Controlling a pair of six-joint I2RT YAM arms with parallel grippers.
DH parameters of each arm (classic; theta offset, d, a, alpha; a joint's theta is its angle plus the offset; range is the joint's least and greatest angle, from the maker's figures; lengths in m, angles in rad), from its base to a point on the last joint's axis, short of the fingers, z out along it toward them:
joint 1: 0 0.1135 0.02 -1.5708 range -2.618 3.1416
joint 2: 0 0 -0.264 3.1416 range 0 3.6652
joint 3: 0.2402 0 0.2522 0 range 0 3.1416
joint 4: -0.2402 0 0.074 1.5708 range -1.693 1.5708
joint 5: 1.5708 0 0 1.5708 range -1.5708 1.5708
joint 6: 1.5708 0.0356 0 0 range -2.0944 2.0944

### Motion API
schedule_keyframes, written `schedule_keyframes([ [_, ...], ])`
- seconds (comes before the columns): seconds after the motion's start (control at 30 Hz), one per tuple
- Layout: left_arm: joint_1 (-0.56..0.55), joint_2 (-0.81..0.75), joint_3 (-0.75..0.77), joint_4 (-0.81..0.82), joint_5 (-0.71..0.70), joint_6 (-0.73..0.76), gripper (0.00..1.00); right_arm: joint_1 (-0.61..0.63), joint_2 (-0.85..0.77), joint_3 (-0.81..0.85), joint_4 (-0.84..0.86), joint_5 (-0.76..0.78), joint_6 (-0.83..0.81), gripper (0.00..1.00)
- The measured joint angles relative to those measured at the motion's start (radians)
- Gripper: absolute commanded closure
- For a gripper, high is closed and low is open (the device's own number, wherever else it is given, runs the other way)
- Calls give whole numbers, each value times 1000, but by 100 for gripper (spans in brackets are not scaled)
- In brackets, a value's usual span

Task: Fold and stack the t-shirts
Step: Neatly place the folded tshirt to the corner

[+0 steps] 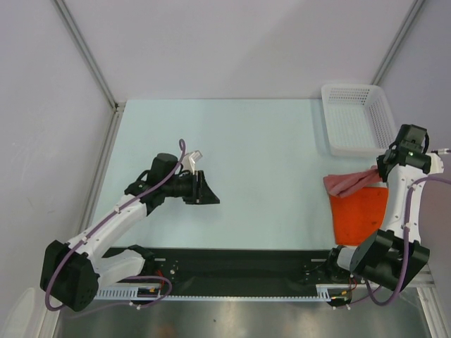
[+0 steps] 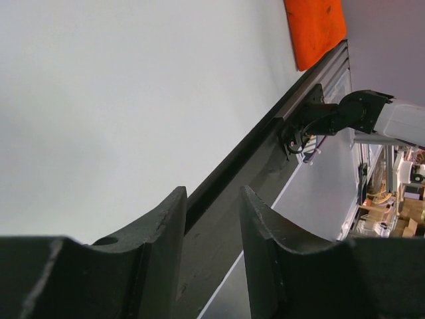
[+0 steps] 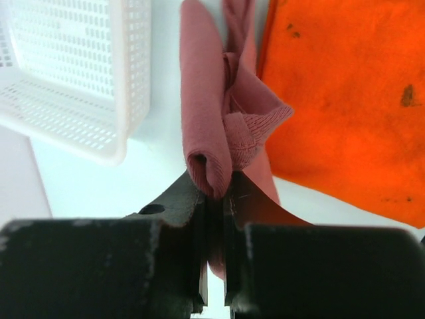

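Fingers (image 3: 176, 199) of the right gripper (image 3: 216, 193) are clenched on a rolled fold of the pink t-shirt (image 3: 206, 113). Those of the left gripper (image 2: 212, 199) stand apart with nothing between them, over bare table (image 1: 246, 155), well apart from both garments.

Relative to the right fingers:
- White basket (image 3: 73, 73): ahead and to the left, not touching the cloth.
- Orange t-shirt (image 3: 345, 100): ahead and to the right, lying as a flat rectangle on the table. It appears already folded and serves as the likely base of the stack.
- Pink t-shirt: runs straight ahead from the fingertips as a bunched rope, between basket and orange t-shirt, reaching the orange edge. Whether it rests on that edge cannot be told.
- Ribbed hem (image 3: 255, 129): just ahead of the fingertips, curled over.

Handling, as judged: the pink cloth is light, limp and without stiffness. It sags and bunches wherever it is unsupported. The knit surface resists slipping, so a narrow pinch suffices. It is not fragile. A hold on a bunched fold does not spread the garment. Grasp two separated points on a hem or shoulder line, one per gripper, and draw it flat before folding.
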Motion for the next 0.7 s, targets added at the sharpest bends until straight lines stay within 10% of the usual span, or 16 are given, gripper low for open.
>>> schedule_keyframes([
  [0.7, 71, 11, -17, 1, 61, 7, 57, -132, 25, 42, -59, -115, -122, 100],
])
